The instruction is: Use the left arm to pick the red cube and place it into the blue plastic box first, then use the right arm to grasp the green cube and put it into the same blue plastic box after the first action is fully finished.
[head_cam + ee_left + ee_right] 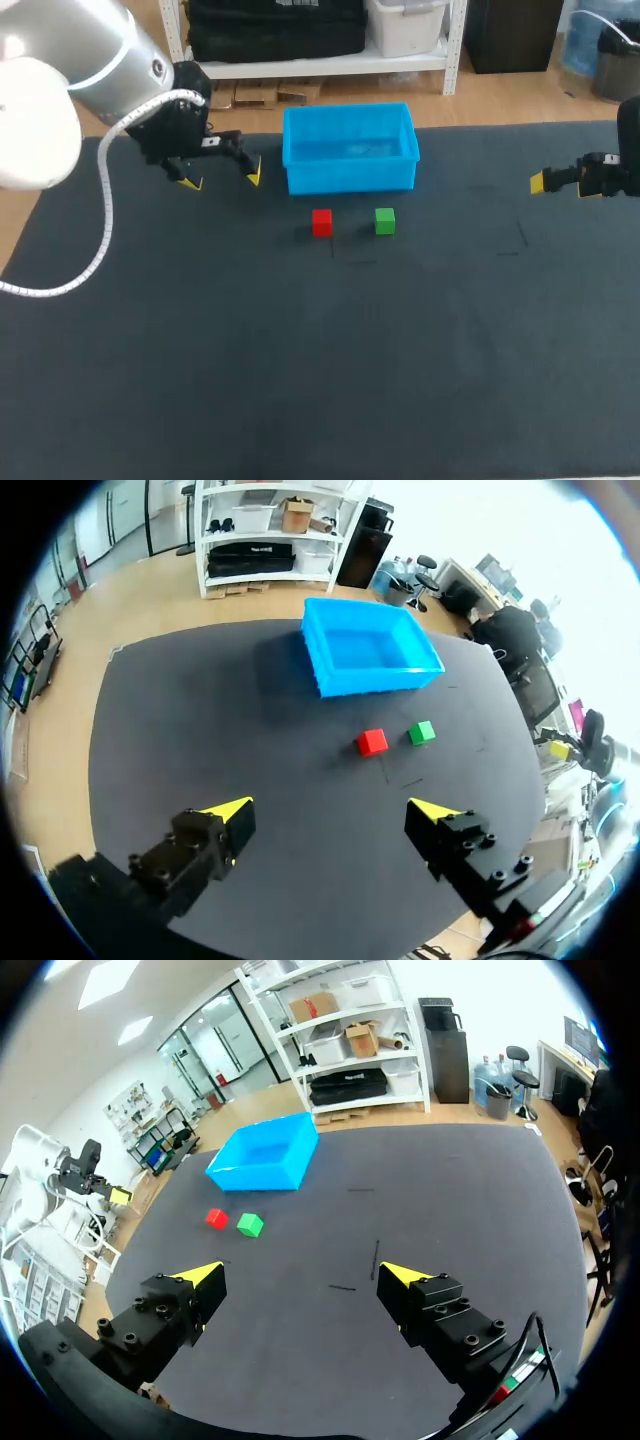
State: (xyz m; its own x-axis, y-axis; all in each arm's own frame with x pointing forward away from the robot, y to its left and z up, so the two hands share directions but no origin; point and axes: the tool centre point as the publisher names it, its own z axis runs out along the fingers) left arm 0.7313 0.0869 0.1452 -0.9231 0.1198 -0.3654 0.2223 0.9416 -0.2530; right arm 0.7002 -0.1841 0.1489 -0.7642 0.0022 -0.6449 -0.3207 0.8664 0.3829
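A red cube (pixel 321 222) and a green cube (pixel 385 221) sit side by side on the dark mat, just in front of the blue plastic box (pixel 350 148), which holds nothing. My left gripper (pixel 220 180) hovers open to the left of the box, well left of the red cube. In the left wrist view its gripper (pixel 335 808) is open, with the red cube (pixel 372 742), green cube (pixel 421 732) and box (pixel 370 658) ahead. My right gripper (pixel 558 182) is at the far right, open; in its wrist view the right gripper (pixel 297 1275) faces both cubes (pixel 217 1218) (pixel 250 1224) and the box (pixel 262 1154) far ahead.
The dark mat (pixel 300 360) covers the table, bare in front of the cubes. A few short dark marks (pixel 510 245) lie on the mat to the right of the green cube.
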